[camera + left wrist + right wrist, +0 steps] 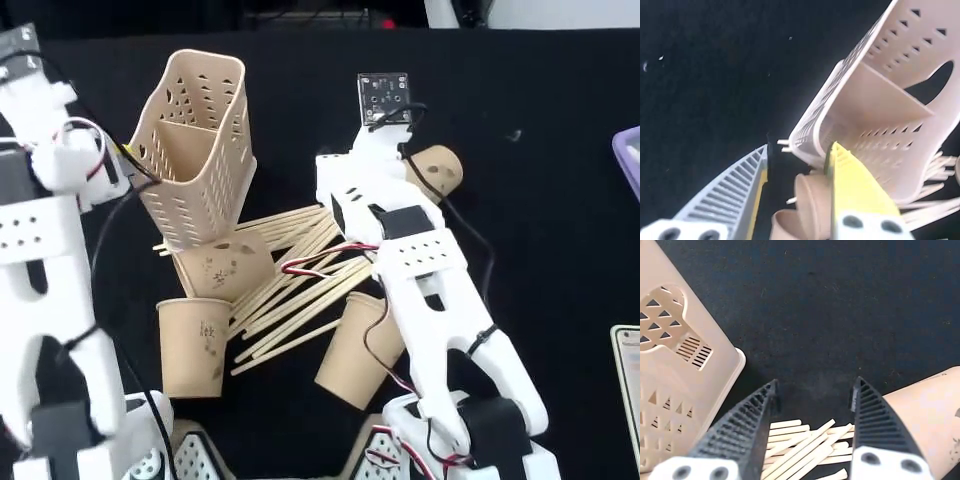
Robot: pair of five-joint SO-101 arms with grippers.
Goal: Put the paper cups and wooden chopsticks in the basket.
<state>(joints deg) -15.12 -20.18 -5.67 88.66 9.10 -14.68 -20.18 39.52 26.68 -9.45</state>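
Wooden chopsticks (805, 440) lie in a loose fan directly beneath the right gripper (815, 385), whose dark fingers are spread wide with nothing between them. The sticks' long axis runs roughly from one finger toward the other, along the closing line rather than across it. I judge a wrist turn would be needed before a squeeze could catch their flanks. This arm is much the nearer to the pile.

Just outside one finger stands the basket (195, 150), tilted, with stick ends poking from under it. Just outside the other finger lies a paper cup (925, 410) on its side.

The left gripper (799, 146) is spread too, its grey and yellow fingers straddling the basket's rim, with a second cup (805, 205) beneath them. Whether it bears on the wall I cannot tell.

Back toward the right arm's base from its gripper, a third cup (193, 345) sits on the black worktop (540, 250) at the sticks' ends, likely crowding any sweep that way.
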